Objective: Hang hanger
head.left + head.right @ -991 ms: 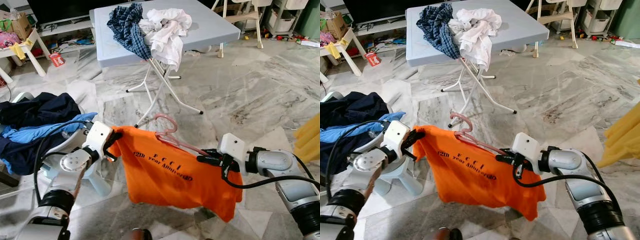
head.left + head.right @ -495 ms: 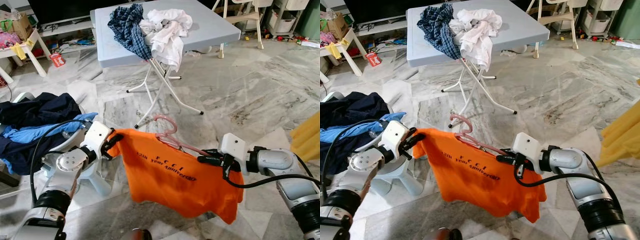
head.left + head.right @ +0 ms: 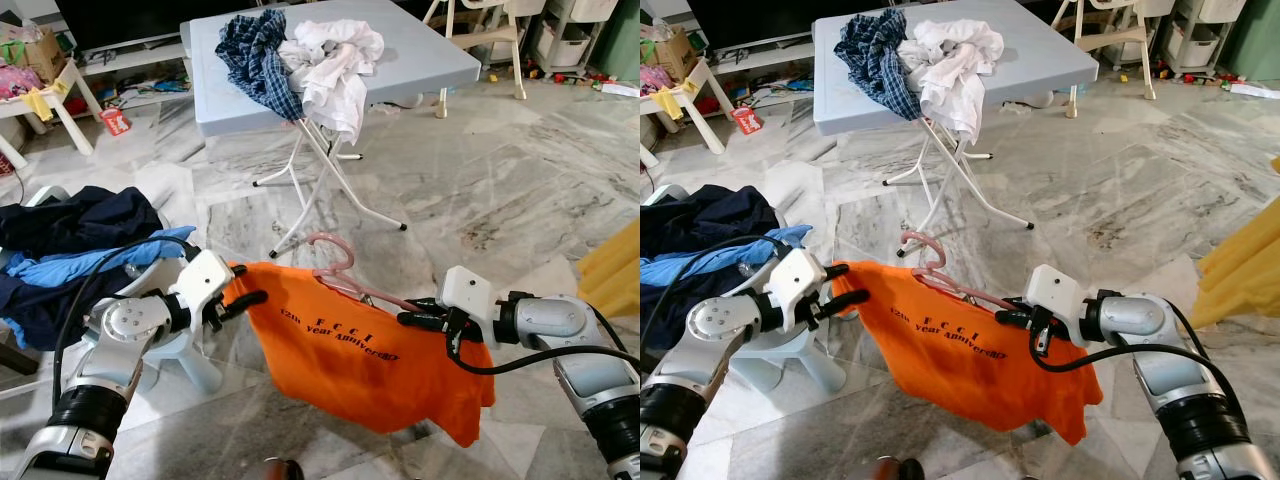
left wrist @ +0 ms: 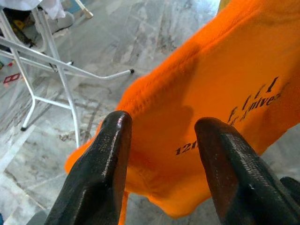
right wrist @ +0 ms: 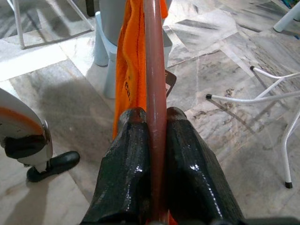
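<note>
An orange T-shirt (image 3: 362,357) with black lettering hangs on a pink hanger (image 3: 333,249) over the marble floor in front of me. My right gripper (image 3: 412,318) is shut on the hanger's arm at the shirt's right shoulder. The right wrist view shows the pink hanger bar (image 5: 154,70) pinched between both black fingers. My left gripper (image 3: 250,284) is open at the shirt's left shoulder. In the left wrist view its fingers (image 4: 103,159) stand apart, with the orange cloth (image 4: 220,79) just beyond them.
A grey folding table (image 3: 420,50) with a plaid shirt and white clothes stands ahead on white crossed legs (image 3: 320,180). A pile of dark and blue clothes (image 3: 70,235) lies at the left, by a pale stool (image 3: 190,365). Yellow cloth (image 3: 615,270) hangs at the right edge.
My left gripper has opened and let go of the shirt's left shoulder. The shirt now hangs from the hanger, held by the right gripper, which has barely moved.
</note>
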Controlling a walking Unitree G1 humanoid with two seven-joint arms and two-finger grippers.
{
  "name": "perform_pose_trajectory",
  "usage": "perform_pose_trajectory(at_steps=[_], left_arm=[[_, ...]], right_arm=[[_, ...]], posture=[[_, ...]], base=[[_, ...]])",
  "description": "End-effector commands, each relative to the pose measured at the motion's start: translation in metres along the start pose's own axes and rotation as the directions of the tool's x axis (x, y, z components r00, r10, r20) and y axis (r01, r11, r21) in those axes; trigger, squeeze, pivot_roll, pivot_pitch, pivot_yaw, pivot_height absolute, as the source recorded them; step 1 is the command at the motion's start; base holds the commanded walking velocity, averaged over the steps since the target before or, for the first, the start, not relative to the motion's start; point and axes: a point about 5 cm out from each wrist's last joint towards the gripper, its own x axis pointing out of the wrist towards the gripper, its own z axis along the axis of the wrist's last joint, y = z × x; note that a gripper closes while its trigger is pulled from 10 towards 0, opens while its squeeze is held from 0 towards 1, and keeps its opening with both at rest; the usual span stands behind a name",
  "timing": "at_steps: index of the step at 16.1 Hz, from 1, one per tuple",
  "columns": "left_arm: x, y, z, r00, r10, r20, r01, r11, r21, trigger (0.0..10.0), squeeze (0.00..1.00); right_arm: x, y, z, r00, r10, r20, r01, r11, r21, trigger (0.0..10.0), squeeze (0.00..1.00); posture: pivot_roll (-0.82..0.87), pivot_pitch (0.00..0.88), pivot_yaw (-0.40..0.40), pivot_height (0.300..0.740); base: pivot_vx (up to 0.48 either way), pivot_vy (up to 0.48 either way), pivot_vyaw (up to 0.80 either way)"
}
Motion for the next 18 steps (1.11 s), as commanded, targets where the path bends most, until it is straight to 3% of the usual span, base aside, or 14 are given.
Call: perform_pose_trajectory(at_steps=[1, 6, 13, 14, 15, 16, 17, 18], left_arm=[[-0.005, 0.005, 0.003, 1.0, -0.003, 0.0, 0.003, 1.0, 0.021, 10.0, 1.0], [-0.008, 0.018, 0.011, 1.0, -0.008, 0.004, 0.008, 0.998, 0.058, 10.0, 1.0], [0.0, -0.002, 0.005, 0.975, -0.22, -0.016, 0.22, 0.976, 0.006, 10.0, 1.0], [0.001, -0.004, 0.003, 0.971, -0.237, -0.021, 0.237, 0.971, -0.011, 10.0, 0.69], [0.002, -0.006, 0.0, 0.967, -0.254, -0.024, 0.253, 0.967, -0.036, 8.1, 0.0], [0.003, -0.007, -0.002, 0.964, -0.265, -0.025, 0.263, 0.963, -0.049, 3.5, 0.0], [0.002, -0.01, -0.005, 0.95, -0.31, -0.03, 0.306, 0.948, -0.089, 0.0, 0.0], [0.002, -0.012, -0.007, 0.942, -0.334, -0.029, 0.329, 0.937, -0.116, 0.0, 0.0]], right_arm=[[0.002, -0.002, 0.01, 0.999, 0.018, 0.032, -0.017, 0.999, -0.044, 10.0, 0.0], [-0.004, 0.005, 0.011, 0.993, 0.115, 0.023, -0.113, 0.992, -0.049, 10.0, 0.0], [-0.011, 0.005, 0.012, 0.991, 0.136, 0.004, -0.135, 0.989, -0.054, 10.0, 0.0], [-0.011, 0.006, 0.012, 0.99, 0.141, 0.005, -0.141, 0.989, -0.052, 10.0, 0.0], [-0.011, 0.006, 0.012, 0.989, 0.147, 0.004, -0.146, 0.988, -0.051, 10.0, 0.0], [-0.011, 0.006, 0.012, 0.989, 0.149, 0.004, -0.149, 0.988, -0.051, 10.0, 0.0], [-0.012, 0.006, 0.012, 0.989, 0.151, 0.004, -0.15, 0.987, -0.051, 10.0, 0.0], [-0.013, 0.006, 0.012, 0.988, 0.152, 0.004, -0.152, 0.987, -0.052, 10.0, 0.0]], posture=[[-0.07, 0.051, 0.088, 0.74], [-0.07, 0.054, 0.092, 0.74], [-0.1, 0.061, 0.108, 0.74], [-0.1, 0.061, 0.109, 0.74], [-0.1, 0.06, 0.109, 0.74], [-0.1, 0.06, 0.109, 0.74], [-0.11, 0.06, 0.113, 0.74], [-0.11, 0.058, 0.113, 0.74]], base=[[0.0, 0.0, 0.0], [0.0, 0.0, 0.0], [0.0, 0.0, 0.0], [0.0, 0.0, 0.0], [0.0, 0.0, 0.0], [0.0, 0.0, 0.0], [0.0, 0.0, 0.0], [0.0, 0.0, 0.0]])
